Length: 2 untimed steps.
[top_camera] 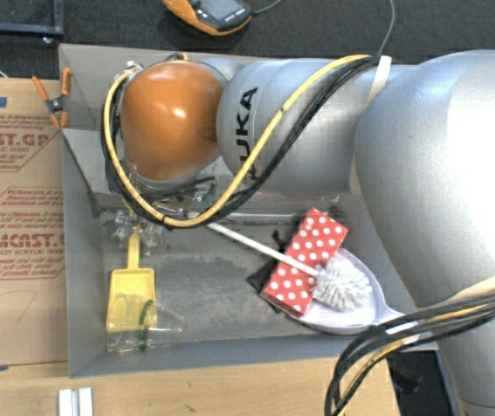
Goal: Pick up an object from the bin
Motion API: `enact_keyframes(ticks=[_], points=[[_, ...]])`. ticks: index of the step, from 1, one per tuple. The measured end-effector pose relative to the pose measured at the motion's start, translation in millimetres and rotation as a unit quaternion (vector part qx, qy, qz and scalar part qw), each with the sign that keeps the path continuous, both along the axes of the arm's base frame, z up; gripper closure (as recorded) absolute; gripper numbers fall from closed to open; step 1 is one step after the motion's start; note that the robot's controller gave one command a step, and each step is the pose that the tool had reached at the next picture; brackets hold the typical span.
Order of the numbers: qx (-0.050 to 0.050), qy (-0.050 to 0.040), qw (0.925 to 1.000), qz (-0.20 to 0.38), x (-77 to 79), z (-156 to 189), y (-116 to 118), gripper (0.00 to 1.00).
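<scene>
Camera view, looking down: the grey metal bin has the silver arm reaching in from the right and covering most of its upper half. The arm ends in a rounded orange cover, with yellow and black cables looping around it. Under that cover the gripper shows only as a few small metal parts low over the upper left of the bin floor. So much of it is hidden that I cannot say whether it is spread or closed, or whether anything is in it.

Directly below those metal parts lies a yellow plastic scoop with a flat square pan and a narrow straight handle. The handle points up toward the gripper and its top end lies just beside the gripper's metal. Contact between them cannot be made out. The pan end lies in the lower left of the bin, in what looks like a crinkled clear plastic wrapper.

Well apart from the scoop, in the lower right of the bin, a small heap lies close under the arm. It includes a flat red box with white polka dots, tilted on a diagonal. A white bristle brush on a thin white stick has its stick crossing over the box toward the upper left. A white oval dish-like piece lies beneath the brush head. A small black thing pokes out at the box's left edge, too hidden to identify.
</scene>
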State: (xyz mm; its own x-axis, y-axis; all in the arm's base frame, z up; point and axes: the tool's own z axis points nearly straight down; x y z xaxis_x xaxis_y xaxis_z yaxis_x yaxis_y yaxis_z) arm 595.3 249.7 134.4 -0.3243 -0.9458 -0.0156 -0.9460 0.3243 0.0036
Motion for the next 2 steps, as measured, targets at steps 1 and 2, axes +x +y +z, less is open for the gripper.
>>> enact_keyframes(ticks=[1,2], points=[[-0.001,0.0049,1.0,-0.001,-2.5,-42.9,-1.1,1.0],[0.003,-0.0037,1.0,-0.001,1.6,25.6,2.0,1.0]])
